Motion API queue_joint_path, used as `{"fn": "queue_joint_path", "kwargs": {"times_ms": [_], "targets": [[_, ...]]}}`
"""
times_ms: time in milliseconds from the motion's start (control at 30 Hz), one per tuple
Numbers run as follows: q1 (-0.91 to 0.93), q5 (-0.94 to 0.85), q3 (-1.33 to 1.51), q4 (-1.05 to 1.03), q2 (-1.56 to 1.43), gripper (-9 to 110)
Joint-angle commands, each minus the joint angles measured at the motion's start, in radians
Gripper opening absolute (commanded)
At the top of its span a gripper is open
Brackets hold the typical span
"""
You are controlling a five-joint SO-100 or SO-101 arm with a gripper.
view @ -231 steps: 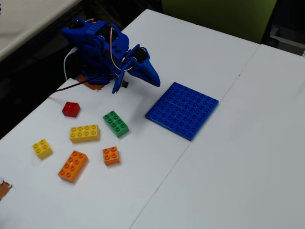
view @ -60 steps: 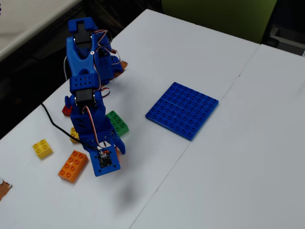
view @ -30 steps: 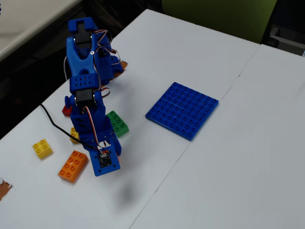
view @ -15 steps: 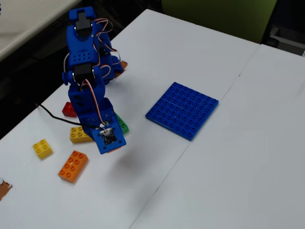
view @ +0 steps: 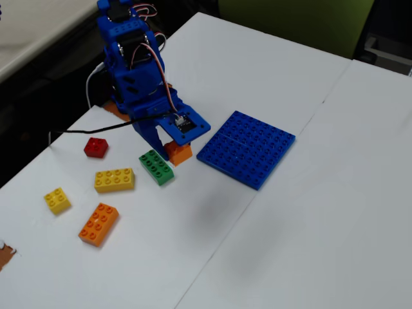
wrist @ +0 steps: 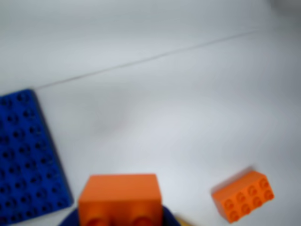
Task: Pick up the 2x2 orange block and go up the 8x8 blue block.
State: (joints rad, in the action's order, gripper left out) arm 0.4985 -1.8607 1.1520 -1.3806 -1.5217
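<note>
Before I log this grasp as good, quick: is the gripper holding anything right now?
Gripper: jaws shut on the 2x2 orange block, lifted off the table beside the 8x8 blue block.

White table (view: 309,212), made of two tops butted together; a seam runs diagonally from the far edge toward the near edge in the fixed view, also seen as a thin line across the wrist view. Lying directly on it:
- 8x8 blue block (view: 246,149), flat, just left of the seam in the fixed view; its edge is seen at left in the wrist view (wrist: 26,155).
- green 2x4 brick (view: 156,167), near the baseplate's left side.
- yellow 2x4 brick (view: 114,180), left of the green one.
- red 2x2 brick (view: 96,147), near the left table edge.
- yellow 2x2 brick (view: 57,200).
- orange 2x4 brick (view: 98,224), nearest the camera; also seen in the wrist view (wrist: 243,196).
- arm base, at the far left table edge.
</note>
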Motion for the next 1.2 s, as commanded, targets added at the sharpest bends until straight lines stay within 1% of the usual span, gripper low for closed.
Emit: {"fn": "queue_joint_path", "kwargs": {"times_ms": [0,333,567,733,1167], "targets": [[-0.075,0.043,-0.064,0.002,-0.069,0],[-0.282,0.183,-0.158,0.005,-0.067,0],[-0.410,0.232,-0.201,-0.012,-0.026,0],[-0.462,0.229,-0.279,-0.089,0.051,0],[-0.512,0.216,-0.321,-0.221,0.179,0]]}}
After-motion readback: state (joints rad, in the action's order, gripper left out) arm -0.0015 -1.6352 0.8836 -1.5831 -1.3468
